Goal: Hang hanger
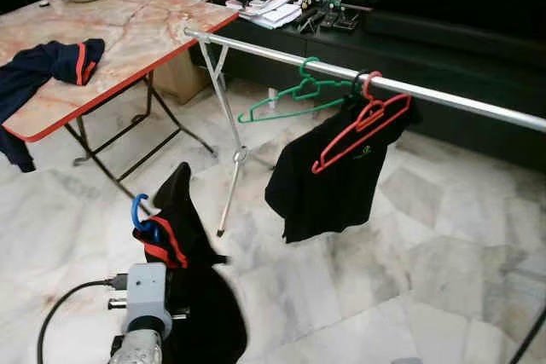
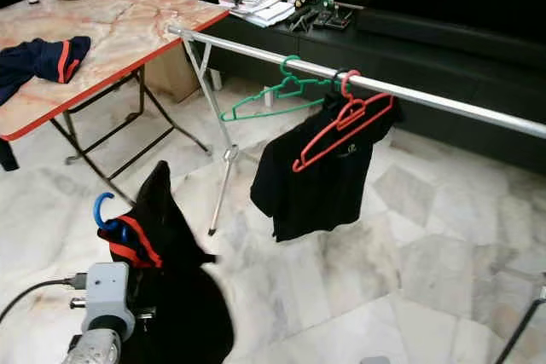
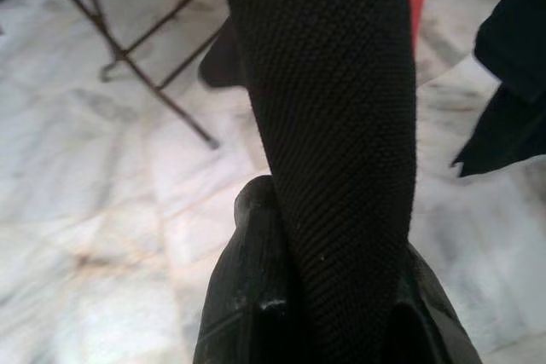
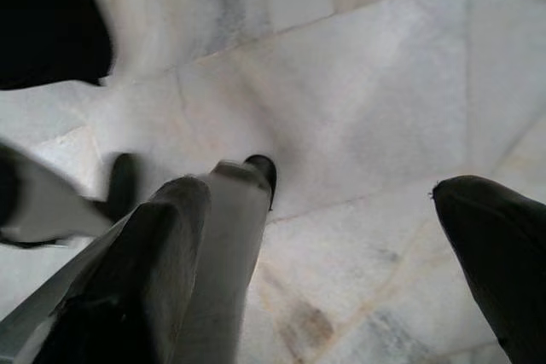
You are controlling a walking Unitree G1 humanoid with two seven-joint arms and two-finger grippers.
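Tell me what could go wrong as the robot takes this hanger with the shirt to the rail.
The blue plastic hanger is carried at about the height of the silver metal rail; its hook could miss. The black shirt with red trim drapes over the left gripper and could slip off. The red hanger and green hanger crowd the rail.

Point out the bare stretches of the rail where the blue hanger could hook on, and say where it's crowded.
Free: the rail between the table end and the green hanger, and the long run right of the red hanger. Crowded: the middle, where green hanger, red hanger and hung black shirt bunch. The left claw holds the blue hanger with its dark garment.
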